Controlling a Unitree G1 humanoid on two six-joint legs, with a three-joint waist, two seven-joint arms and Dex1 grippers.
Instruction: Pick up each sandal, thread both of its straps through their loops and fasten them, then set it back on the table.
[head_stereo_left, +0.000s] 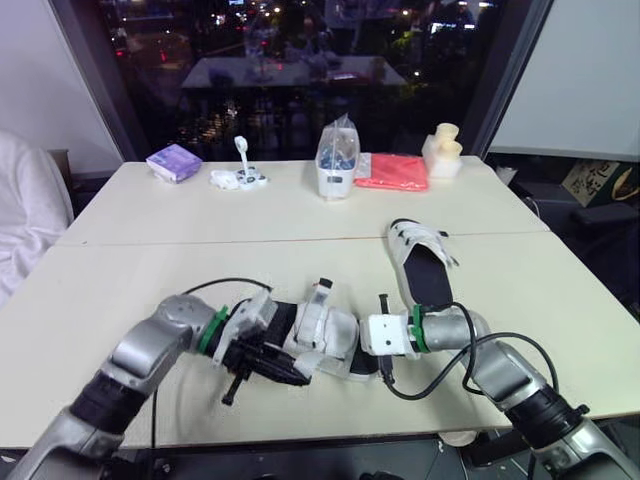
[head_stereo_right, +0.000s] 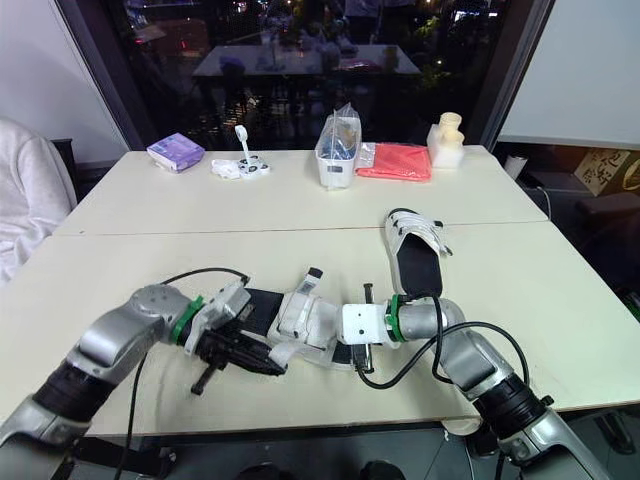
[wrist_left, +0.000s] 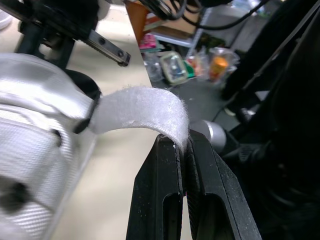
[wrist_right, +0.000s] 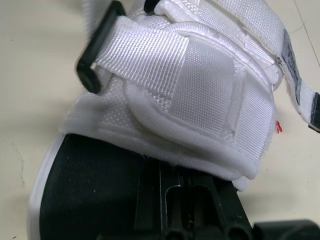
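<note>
White near sandal (head_stereo_left: 320, 335), black footbed, sits low at the front edge of the table (head_stereo_left: 200, 250), between the two grippers. Cannot tell whether its sole touches the tabletop.

Free strap (wrist_left: 145, 107): fuzzy white, arcs away from the sandal's upper to the left gripper (wrist_left: 184, 142). Left fingers (wrist_left: 160, 175) are closed, pinching the strap's end between the tips.

Right wrist view: another strap (wrist_right: 200, 85) passes through a black loop (wrist_right: 95, 65) and lies folded back flat on the upper.

Left arm: enters from the lower left, forearm angled in toward the right, low over the table. The wrist is turned so the gripper points at the sandal's near side.

Right arm: enters from the lower right, elbow bent, forearm running nearly level toward the left. Right gripper (head_stereo_left: 362, 360) is against the sandal's right end. Its tips are hidden under the upper, and the gripper is closed. A black cable (head_stereo_left: 470, 350) loops beside this forearm.

Second sandal (head_stereo_left: 422, 265): lies on the table just beyond the right wrist, apart from both grippers, with loose straps at its far end.

Far side of the table: purple pack (head_stereo_left: 174, 162), clear bagged container (head_stereo_left: 337, 160), red cloth (head_stereo_left: 393, 172).
</note>
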